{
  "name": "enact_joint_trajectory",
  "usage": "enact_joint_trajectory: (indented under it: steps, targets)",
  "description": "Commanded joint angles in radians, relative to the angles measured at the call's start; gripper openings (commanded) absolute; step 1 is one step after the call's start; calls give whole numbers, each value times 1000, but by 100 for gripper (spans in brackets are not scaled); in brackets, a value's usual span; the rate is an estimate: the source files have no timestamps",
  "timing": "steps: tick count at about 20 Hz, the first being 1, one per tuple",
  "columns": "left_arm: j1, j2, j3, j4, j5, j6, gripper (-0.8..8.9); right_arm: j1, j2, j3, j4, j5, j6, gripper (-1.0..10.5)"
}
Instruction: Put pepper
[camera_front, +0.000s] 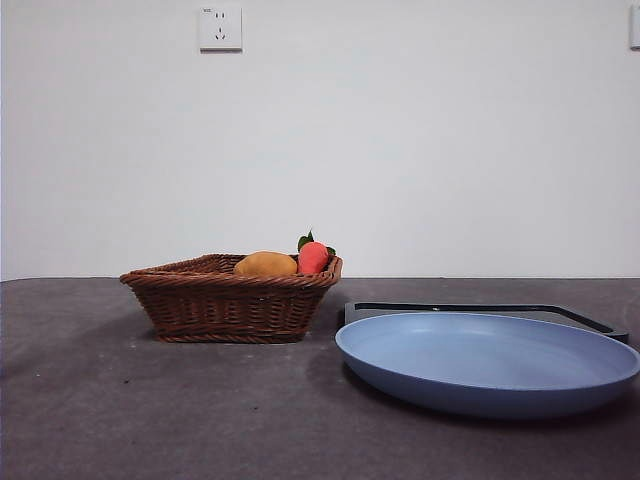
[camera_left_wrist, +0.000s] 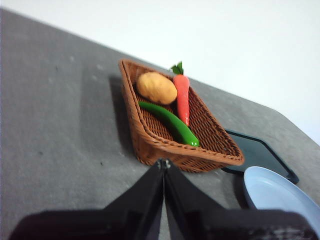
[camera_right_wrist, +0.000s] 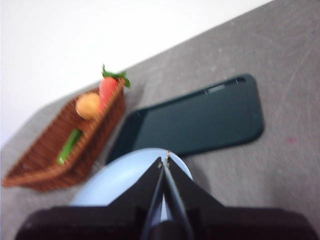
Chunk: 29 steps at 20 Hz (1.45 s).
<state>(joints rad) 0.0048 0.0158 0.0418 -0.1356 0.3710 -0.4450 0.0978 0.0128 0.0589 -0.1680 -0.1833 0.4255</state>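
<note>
The long, slim, glossy dark-green pepper (camera_left_wrist: 170, 122) lies inside the brown woven wicker basket (camera_left_wrist: 150, 145), stretched along its floor beside a long orange-red carrot with green leaves (camera_left_wrist: 182, 98) and just beside a round yellow-orange potato-like piece (camera_left_wrist: 156, 87). In the front view the basket (camera_front: 230, 305) sits left of centre on the dark grey desk (camera_front: 100, 400); only the yellow piece (camera_front: 265, 264) and the red one with leaves (camera_front: 313, 257) rise above its rim, and the pepper is hidden by the basket's side. A wide, shallow light-blue plate (camera_front: 480, 365) rests at the lower right of that frame, partly on a flat black tray (camera_front: 590, 318) behind it, close to the basket but apart from it.

The left hand (camera_left_wrist: 163, 165) hangs above the bare desk near the basket's closest side, its two black jaws pressed together and holding nothing. The right hand (camera_right_wrist: 165, 160) hangs over the edge of the blue plate (camera_right_wrist: 115, 180), jaws likewise together and empty. A white wall socket (camera_front: 220, 28) sits at the upper left of the front frame.
</note>
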Motion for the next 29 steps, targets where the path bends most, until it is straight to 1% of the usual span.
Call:
enact_joint_trajectory:
  steps: [1,5,7,10,13,15,20,23,26,27,29]
  targets:
    - [3,-3,66,-26,2,-24,7,2,17,70,15,-2,33,5]
    - [3,18,159,-96,3,-22,7,2,93,165,4,-8,29,5]
    - [3,54,210,-132,5,-16,7,2,145,216,-7,-43,19,5]
    - [3,134,291,-179,32,44,7,2,233,316,-76,-74,-24,5]
    - [3,227,381,-243,82,123,7,2,333,431,-188,-108,-110,5]
    - [3,298,449,-299,116,183,7,3,405,519,-292,-135,-183,5]
    - [3,456,605,-457,207,326,7,3,564,731,-578,-135,-380,5]
    - [2,533,691,-575,239,410,6,3,638,845,-745,-132,-477,5]
    - [1,598,769,-689,238,494,6,2,695,937,-887,-119,-555,5]
    - [1,619,790,-713,236,507,6,3,710,958,-916,-111,-570,6]
    - [1,636,800,-711,236,510,8,2,717,964,-918,-100,-572,7]
